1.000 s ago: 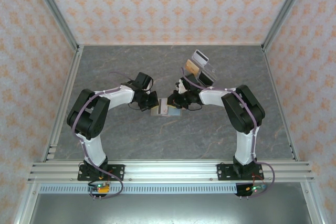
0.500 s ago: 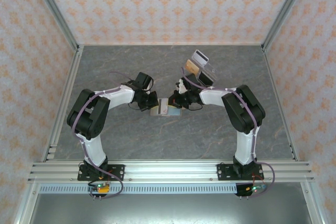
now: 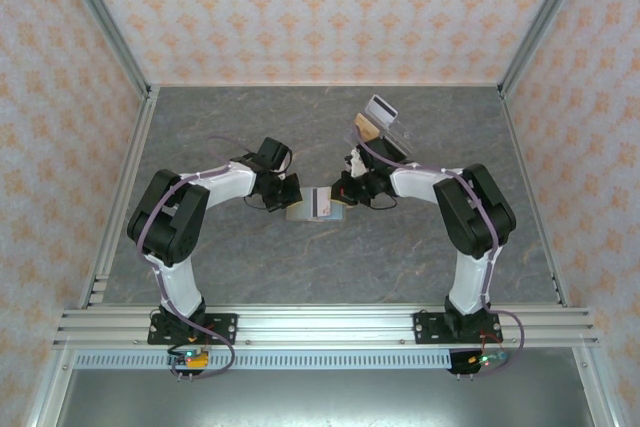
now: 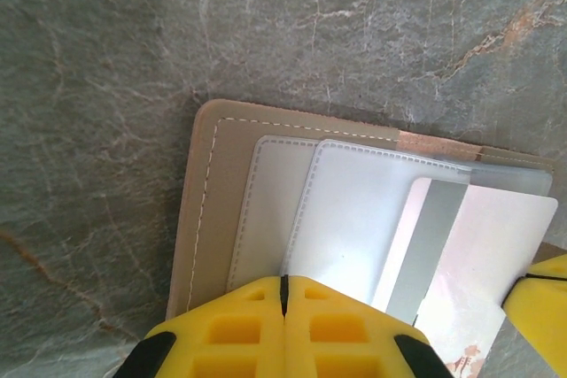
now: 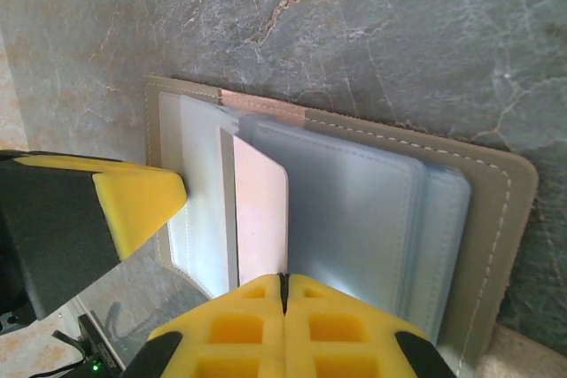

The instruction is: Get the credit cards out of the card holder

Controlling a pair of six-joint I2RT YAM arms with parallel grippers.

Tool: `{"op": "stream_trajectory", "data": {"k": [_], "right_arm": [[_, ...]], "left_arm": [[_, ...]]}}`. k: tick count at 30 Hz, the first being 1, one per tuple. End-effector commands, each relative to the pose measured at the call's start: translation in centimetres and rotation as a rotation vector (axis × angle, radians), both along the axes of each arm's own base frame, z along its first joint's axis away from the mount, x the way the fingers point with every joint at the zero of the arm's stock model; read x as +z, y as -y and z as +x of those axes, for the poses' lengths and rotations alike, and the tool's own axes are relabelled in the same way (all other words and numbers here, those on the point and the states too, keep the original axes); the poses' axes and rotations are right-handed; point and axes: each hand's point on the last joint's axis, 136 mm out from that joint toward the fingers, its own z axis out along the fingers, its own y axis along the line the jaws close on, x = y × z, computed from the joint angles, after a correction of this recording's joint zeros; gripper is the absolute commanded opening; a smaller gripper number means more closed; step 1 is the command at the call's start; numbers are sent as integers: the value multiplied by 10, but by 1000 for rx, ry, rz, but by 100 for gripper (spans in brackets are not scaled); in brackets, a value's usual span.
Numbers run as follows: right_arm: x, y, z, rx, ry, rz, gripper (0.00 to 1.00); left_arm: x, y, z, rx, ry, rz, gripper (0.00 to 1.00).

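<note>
The card holder [image 3: 303, 213] lies open on the grey table, with a taupe rim [image 4: 208, 210] and pale blue-grey pockets [image 5: 372, 210]. My left gripper [image 3: 292, 194] is shut, and its closed tips [image 4: 283, 282] press down on the left half's pockets. My right gripper [image 3: 344, 195] is shut on the lower edge of a whitish-pink credit card [image 5: 261, 210] at the wallet's middle fold. The card [image 4: 478, 263], with a grey stripe, sticks partly out of its pocket toward the right gripper [image 5: 283, 279].
A clear slanted stand [image 3: 388, 119] sits behind the right gripper, with an orange-tan flat piece [image 3: 366, 129] at its left side. The table [image 3: 250, 127] has patterned walls on three sides, and the arm bases stand on the near rail.
The right gripper has closed on the whitish-pink card and drawn back to the right, sliding the card partway out. The left gripper has stayed pressed on the wallet.
</note>
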Motion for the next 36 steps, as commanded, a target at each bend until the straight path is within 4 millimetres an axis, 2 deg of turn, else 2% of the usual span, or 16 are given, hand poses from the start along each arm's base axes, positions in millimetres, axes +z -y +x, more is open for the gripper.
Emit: {"op": "stream_trajectory", "data": {"k": [1,4,6,13,19,22,28,31,34,36], "right_arm": [[12,0,2,10,33,-3,0],[13,-2,3,2,31,9,0],[14,-4,4,-3,25,22,0],[17,-10,8,-16,11,63,0],[22,-15,10,-13,6,95,1],[24,-19,11,-14,-2,119,4],[26,-25,15,-20,-18,162,20],[23,-29,16,-20,-35,168,23],[18,-32,15,-16,-40,145,23],[13,-31,15,-23,-37,101,17]], "left_arm": [[27,4,4,-21,58,-51,7],[41,13,7,-26,107,-121,14],[41,14,6,-28,111,-129,15],[13,14,0,-26,29,-94,10],[7,19,6,-39,7,-95,7],[0,18,5,-38,-14,-83,7],[-8,17,1,-43,-36,-73,6],[-10,15,0,-41,-40,-61,5],[-12,13,-2,-40,-44,-51,5],[-12,12,-2,-37,-45,-44,5]]}}
